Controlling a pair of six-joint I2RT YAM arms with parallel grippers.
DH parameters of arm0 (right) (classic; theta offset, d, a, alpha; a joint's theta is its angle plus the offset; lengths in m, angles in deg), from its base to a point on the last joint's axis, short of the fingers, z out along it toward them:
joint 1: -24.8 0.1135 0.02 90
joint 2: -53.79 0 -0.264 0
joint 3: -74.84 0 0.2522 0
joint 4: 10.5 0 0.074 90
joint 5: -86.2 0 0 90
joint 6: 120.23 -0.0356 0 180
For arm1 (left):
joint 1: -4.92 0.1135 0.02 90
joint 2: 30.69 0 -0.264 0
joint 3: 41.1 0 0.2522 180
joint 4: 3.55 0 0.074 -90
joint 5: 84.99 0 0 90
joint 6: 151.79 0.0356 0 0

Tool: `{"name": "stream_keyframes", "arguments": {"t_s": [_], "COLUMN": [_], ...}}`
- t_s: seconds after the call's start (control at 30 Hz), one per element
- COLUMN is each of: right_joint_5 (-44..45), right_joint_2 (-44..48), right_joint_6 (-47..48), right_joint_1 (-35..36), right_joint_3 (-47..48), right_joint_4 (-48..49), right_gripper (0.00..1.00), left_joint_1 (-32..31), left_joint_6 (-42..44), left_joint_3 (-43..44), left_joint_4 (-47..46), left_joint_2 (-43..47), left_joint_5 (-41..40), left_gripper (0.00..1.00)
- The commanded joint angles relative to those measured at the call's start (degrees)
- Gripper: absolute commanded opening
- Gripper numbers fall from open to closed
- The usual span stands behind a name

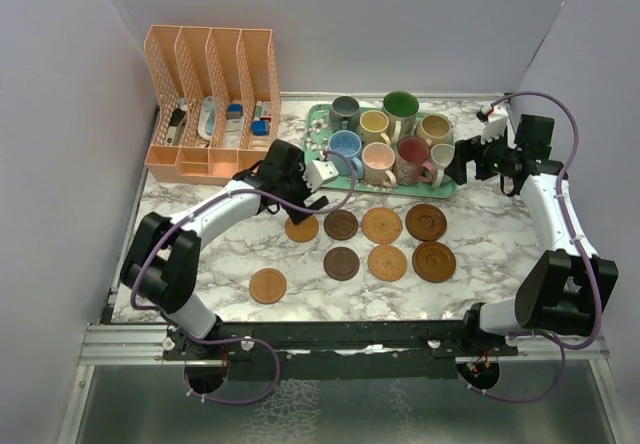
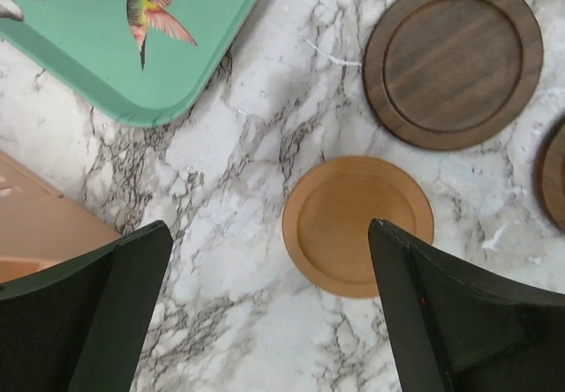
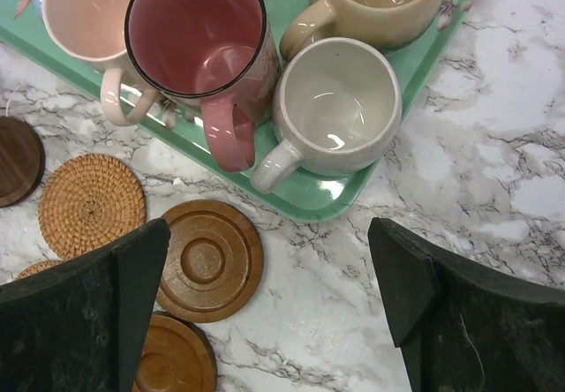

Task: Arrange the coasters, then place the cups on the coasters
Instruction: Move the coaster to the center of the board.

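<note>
Coasters in two rows, cups on the tray

Seven coasters (image 1: pixel 381 225) lay in two rows at the middle of the marble table (image 1: pixel 495 239), four in the far row and three in the near row. An eighth, the stray orange coaster (image 1: pixel 268 286), sat apart at 8 o'clock from the rows. At the 9 o'clock end of the far row lay the light orange coaster (image 2: pixel 357 224). The dark brown coaster (image 2: pixel 453 61) lay at its 3 o'clock, close but not touching.

All eight cups (image 1: pixel 378 161) stood upright on the teal tray (image 2: pixel 88 56) at 12 o'clock from the rows, none on a coaster. The cream-white cup (image 3: pixel 335 109) occupied the tray corner nearest the right arm, with the dark red cup (image 3: pixel 199 43) just beside it at 9 o'clock.

The left gripper (image 2: pixel 269 229) hung above the light orange coaster with its fingers spread wide, holding nothing. The right gripper (image 3: pixel 269 224) hovered over the tray's edge by the cream-white cup, fingers likewise wide apart and empty.

A peach desk organiser (image 1: pixel 210 104) stood at 9 o'clock from the tray.
</note>
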Motion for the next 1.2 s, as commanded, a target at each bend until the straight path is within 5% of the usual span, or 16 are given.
{"name": "stream_keyframes", "arguments": {"t_s": [0.0, 0.47, 0.73, 1.17], "right_joint_5": [0.53, -0.18, -0.21, 0.24], "right_joint_2": [-0.22, 0.75, 0.93, 0.93], "right_joint_6": [0.75, 0.72, 0.68, 1.08], "right_joint_1": [0.28, 0.28, 0.28, 0.28], "right_joint_3": [1.09, 1.23, 1.33, 1.26], "right_joint_4": [-1.18, -1.41, -1.45, -1.57], "right_gripper": [0.97, 0.97, 0.97, 0.97], "left_joint_1": [-0.25, -0.36, -1.28, -6.32], "left_joint_6": [3.73, 12.15, 11.44, 7.08], "left_joint_3": [-3.97, -17.62, -23.93, -27.32], "left_joint_4": [5.73, 22.46, 18.95, 6.71], "left_joint_2": [6.84, 24.51, 24.87, 19.96], "left_joint_5": [2.3, 4.08, 6.48, -0.53], "left_gripper": [0.98, 0.99, 0.97, 0.93]}}
